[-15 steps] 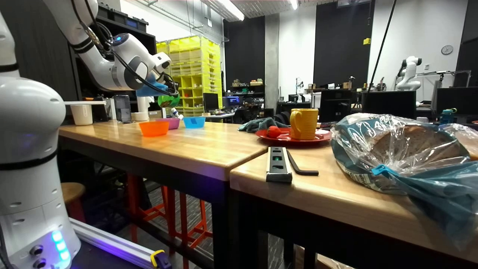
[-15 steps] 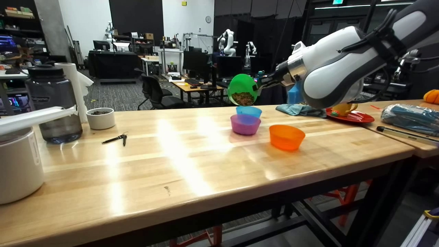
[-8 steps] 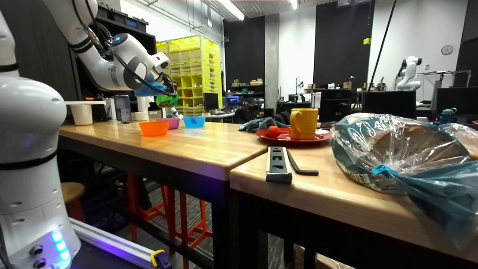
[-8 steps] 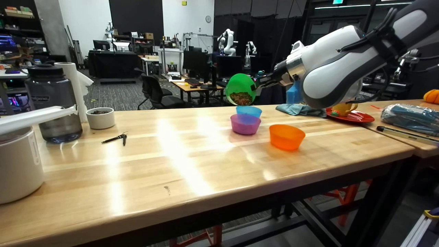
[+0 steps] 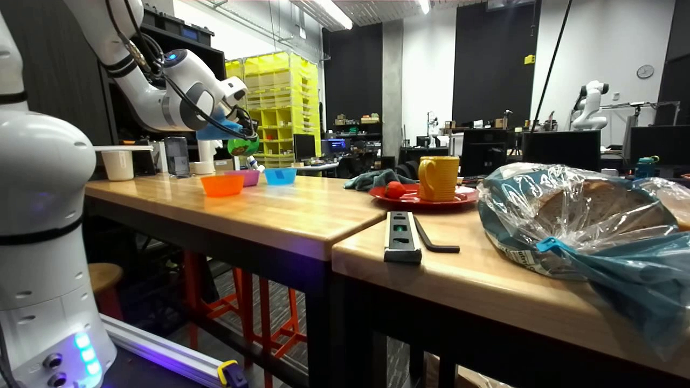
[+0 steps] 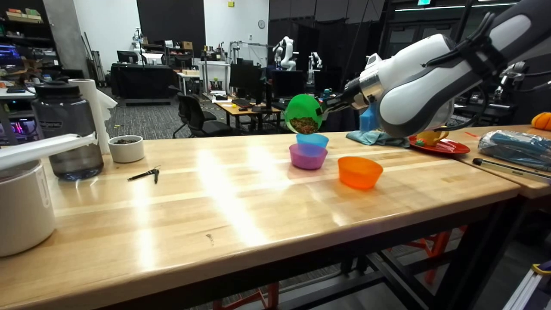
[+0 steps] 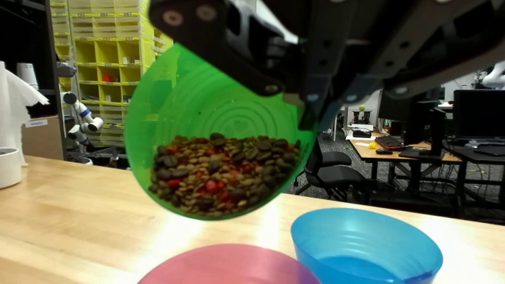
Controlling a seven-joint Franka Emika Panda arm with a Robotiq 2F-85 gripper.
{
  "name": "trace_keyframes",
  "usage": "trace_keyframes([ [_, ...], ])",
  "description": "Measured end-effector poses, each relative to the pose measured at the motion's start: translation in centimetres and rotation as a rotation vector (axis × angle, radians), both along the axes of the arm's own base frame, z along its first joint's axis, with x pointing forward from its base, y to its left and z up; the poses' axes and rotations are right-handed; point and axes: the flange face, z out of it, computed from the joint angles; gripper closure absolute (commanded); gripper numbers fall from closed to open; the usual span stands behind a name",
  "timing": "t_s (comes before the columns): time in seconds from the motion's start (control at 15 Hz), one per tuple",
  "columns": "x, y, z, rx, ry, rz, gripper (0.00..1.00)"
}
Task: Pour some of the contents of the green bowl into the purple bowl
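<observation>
You have the gripper point(image 7: 317, 118) pinched on the rim of the green bowl point(image 7: 185, 102); jaws almost together, just the thin plastic wall between the tips; bowl is round, translucent, bright green, concentric rings moulded in the base; you hold it up off the table point(image 6: 193, 241), tipped well over, mouth facing the wrist camera; contents point(image 7: 225, 173) heaped in its low side, close to the rim: small tan-brown oval grains, dark bean-like pieces, scattered red bits; coarse, loose mix; purple bowl point(image 6: 308, 158) stands upright on the table, lower than your green bowl; smooth see-through plastic, flared sides; reads pinkish in the wrist view, where the bottom edge cuts it off; can't tell if your green rim is squarely over it; blue bowl point(image 7: 355, 228) just beside it, flared too, faint ridges inside; whether the two touch, can't tell; orange bowl point(image 6: 360, 174) upright, near but apart, semi-clear plastic, same flare.

Table is glossy striped wood; you also have a white ramekin point(image 6: 126, 151) with dark bits, a smoky see-through bottle point(image 6: 69, 133), a crumpled blue cloth point(image 6: 374, 137), and a glossy red plate point(image 5: 412, 201) bearing a ribbed yellow mug point(image 5: 439, 180); in an exterior view, bread point(image 5: 598, 207) in a wrinkled clear-and-teal bag point(image 5: 647, 269), near a box-shaped level point(image 5: 401, 237) and a black hex key point(image 5: 439, 248).
</observation>
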Motion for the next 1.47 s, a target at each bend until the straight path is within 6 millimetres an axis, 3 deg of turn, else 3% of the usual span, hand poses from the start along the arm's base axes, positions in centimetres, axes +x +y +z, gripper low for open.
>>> trace_keyframes([
  [0.2, 0.1, -0.4, -1.6, -0.001, 0.034, -0.006, 0.99],
  [0.33, 0.2, -0.4, -1.7, 0.000, 0.035, -0.008, 0.99],
  [1.0, 0.2, -0.6, 3.0, 0.099, -0.055, -0.045, 0.99],
  [1.47, -1.0, -2.1, 4.5, 0.119, -0.083, -0.067, 0.99],
])
